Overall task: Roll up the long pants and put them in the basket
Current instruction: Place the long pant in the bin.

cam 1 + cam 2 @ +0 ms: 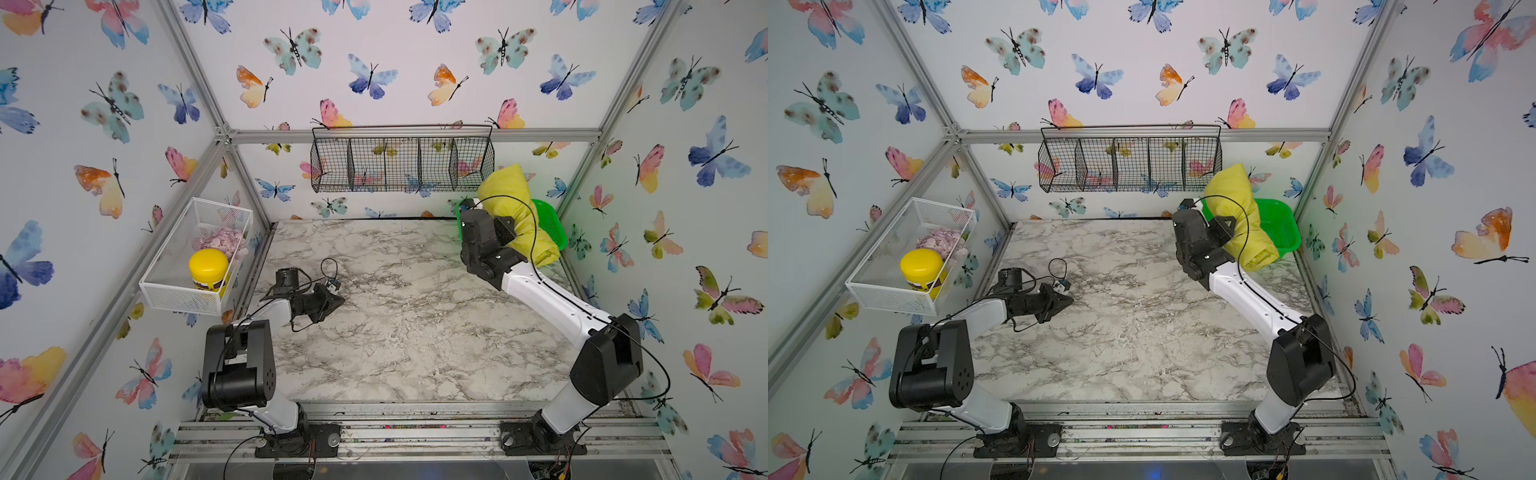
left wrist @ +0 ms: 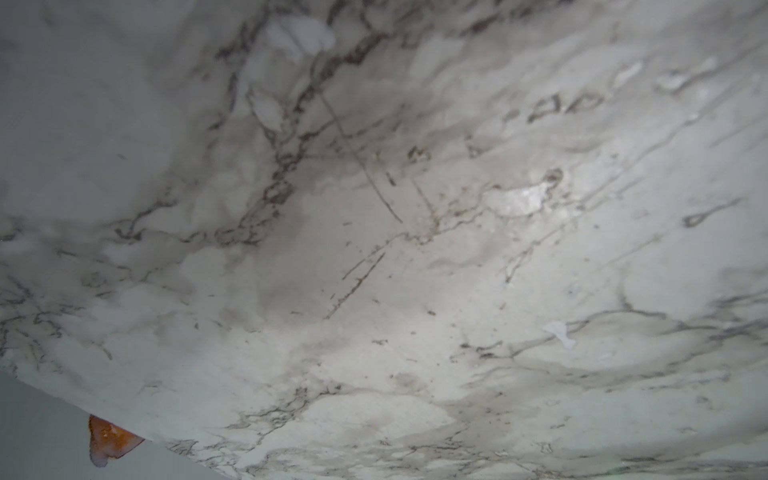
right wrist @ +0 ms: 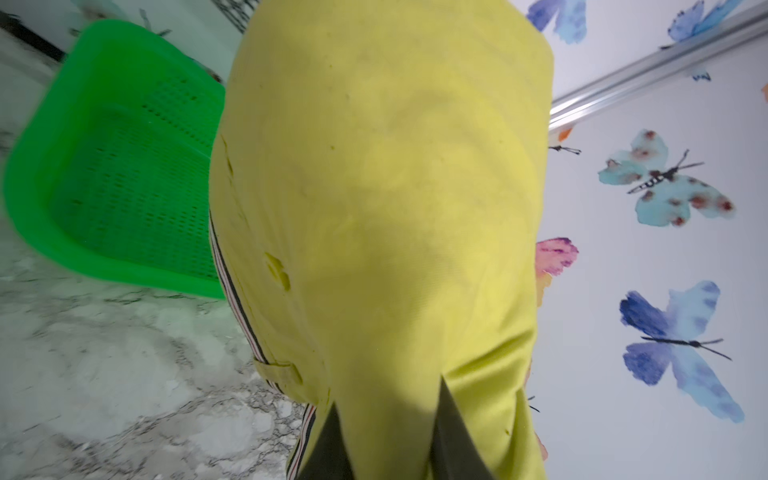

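The rolled long pants (image 1: 513, 208) are pinched in the right gripper (image 3: 392, 432) (left gripper (image 1: 332, 301) open, idle); release into the far-right green basket (image 1: 552, 226) seems called for next.

**Right gripper holds the rolled pants by the basket**

In a top view, the right gripper (image 1: 1230, 232) clamps the long pants (image 1: 1239, 203), a tight yellow-green roll held at a tilt. A green basket (image 1: 1285, 226) sits just beyond this gripper, partly hidden by the roll. The left gripper (image 1: 1064, 302), jaws apart, lies low over the marble table (image 1: 1142, 340), well apart from the right one.
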`<move>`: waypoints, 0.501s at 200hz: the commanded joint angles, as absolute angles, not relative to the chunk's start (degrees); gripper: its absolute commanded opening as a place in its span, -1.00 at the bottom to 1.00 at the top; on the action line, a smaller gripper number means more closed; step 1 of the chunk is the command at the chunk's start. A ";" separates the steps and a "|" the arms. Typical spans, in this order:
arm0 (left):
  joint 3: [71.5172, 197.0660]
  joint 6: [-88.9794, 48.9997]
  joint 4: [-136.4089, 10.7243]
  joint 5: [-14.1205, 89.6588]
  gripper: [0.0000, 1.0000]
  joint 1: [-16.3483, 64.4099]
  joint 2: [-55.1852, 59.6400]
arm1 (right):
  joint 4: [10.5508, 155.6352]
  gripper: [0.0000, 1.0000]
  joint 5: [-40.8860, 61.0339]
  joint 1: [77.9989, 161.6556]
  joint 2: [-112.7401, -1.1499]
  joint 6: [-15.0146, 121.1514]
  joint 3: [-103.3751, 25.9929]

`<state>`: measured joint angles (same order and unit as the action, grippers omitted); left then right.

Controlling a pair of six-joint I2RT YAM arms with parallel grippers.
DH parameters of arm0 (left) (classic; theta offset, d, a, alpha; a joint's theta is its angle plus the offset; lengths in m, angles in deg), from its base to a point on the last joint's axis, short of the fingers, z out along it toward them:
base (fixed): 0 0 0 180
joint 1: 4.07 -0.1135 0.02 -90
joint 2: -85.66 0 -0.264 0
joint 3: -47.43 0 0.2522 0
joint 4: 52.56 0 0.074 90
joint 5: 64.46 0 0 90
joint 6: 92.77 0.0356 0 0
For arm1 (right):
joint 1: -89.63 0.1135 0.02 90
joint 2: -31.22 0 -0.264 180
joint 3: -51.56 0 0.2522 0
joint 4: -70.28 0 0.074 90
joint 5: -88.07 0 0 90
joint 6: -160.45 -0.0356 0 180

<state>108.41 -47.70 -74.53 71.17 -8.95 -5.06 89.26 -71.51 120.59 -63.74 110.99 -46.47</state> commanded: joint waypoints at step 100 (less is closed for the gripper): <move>109.19 -45.59 -78.31 73.47 -0.80 -10.13 -6.19 | 91.06 -0.92 -59.82 102.64 -99.16 104.05 -84.72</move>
<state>108.47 -45.62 -77.13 72.65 -9.61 -5.30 90.04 -64.05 104.46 -95.45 106.20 -79.34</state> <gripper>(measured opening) 0.109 0.211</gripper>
